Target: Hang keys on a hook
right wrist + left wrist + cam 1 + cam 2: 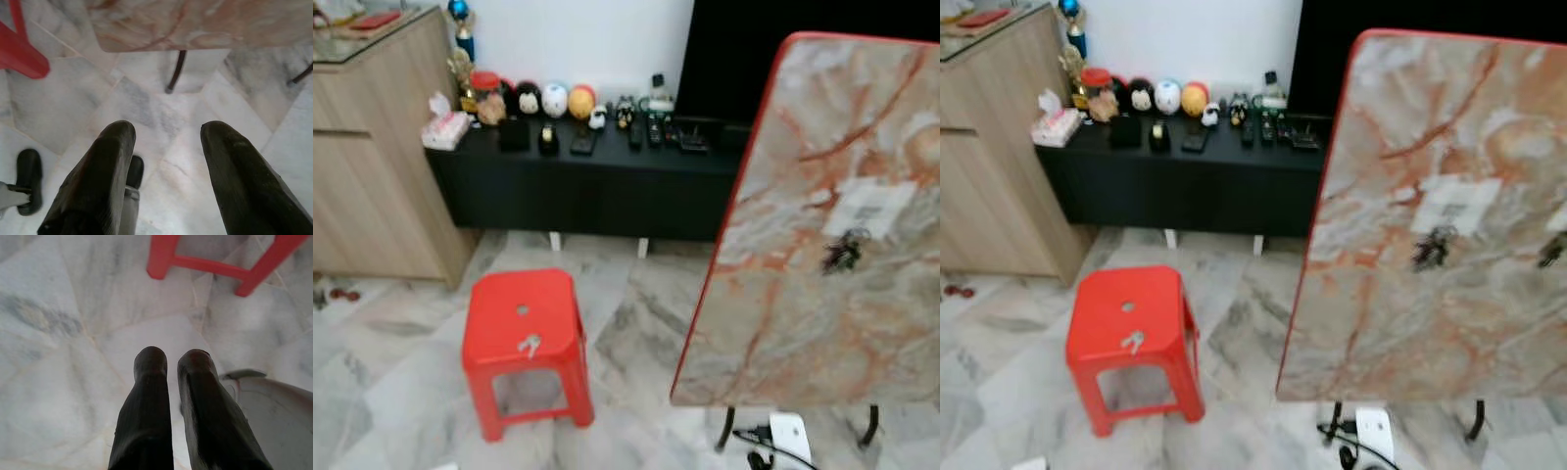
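At the far left stands a pale wooden cabinet [372, 166], and beside it a low black console [587, 181] carries a row of small ornaments and remotes along the white wall. In front, on the marble floor, sits a red plastic stool [524, 338] with a small silver bunch of keys [529, 344] lying near the front edge of its seat. To the right a marble-patterned tabletop with a red rim [822, 294] stands tipped upright, with a dark hook [843, 252] holding a dark cluster just below a white label. The left gripper [168, 382] hangs over the floor, fingers nearly together and empty; the right gripper [166, 147] hangs with fingers apart, also empty. Judging by this, the task is at its start: the approach to the stool. The next move calls for stepping closer and lowering a gripper onto the keys.
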`<state>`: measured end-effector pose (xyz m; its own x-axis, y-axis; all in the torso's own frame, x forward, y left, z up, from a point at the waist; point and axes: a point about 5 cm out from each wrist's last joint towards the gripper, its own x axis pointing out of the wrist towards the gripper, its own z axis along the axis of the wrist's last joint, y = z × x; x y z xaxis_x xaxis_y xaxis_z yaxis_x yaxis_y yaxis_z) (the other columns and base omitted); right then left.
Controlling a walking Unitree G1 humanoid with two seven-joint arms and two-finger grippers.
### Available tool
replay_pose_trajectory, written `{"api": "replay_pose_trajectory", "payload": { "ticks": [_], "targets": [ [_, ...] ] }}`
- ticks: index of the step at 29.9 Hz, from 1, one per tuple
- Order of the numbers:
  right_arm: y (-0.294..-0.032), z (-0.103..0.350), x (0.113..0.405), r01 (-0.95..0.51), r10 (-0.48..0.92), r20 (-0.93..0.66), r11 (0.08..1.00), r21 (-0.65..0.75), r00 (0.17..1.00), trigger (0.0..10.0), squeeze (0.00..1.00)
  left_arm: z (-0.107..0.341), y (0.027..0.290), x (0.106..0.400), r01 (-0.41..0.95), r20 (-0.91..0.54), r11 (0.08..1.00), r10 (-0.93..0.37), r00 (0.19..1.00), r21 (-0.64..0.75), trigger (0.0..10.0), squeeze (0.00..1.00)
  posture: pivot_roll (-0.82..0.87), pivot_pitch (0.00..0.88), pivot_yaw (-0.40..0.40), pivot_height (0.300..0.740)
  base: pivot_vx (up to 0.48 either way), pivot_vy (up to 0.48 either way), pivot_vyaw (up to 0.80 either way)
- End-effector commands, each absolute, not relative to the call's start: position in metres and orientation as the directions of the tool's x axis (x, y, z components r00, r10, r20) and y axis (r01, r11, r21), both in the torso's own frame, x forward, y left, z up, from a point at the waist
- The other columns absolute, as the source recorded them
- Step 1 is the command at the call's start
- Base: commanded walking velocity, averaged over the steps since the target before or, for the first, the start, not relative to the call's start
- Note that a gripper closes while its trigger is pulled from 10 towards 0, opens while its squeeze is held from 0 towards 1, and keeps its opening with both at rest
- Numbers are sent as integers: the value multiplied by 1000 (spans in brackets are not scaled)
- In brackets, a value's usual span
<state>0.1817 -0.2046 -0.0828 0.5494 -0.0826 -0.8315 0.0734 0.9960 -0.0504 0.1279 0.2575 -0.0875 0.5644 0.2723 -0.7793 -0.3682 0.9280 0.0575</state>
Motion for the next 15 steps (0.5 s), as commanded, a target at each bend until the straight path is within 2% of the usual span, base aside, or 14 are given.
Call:
{"api": "replay_pose_trajectory", "payload": {
  "ticks": [1,15],
  "targets": [
    [-211,-84,176,81,-97,-840,995,-64,535,10000,0,-90,251,127,-365,-793,930,253,554,41,10000,0,198,15,-56,740,0,285,0],
    [-210,-82,181,61,-75,-837,997,-50,542,10000,0,-89,249,131,-368,-790,929,250,559,33,10000,0,193,25,-63,740,0,287,0]
  ]
}}
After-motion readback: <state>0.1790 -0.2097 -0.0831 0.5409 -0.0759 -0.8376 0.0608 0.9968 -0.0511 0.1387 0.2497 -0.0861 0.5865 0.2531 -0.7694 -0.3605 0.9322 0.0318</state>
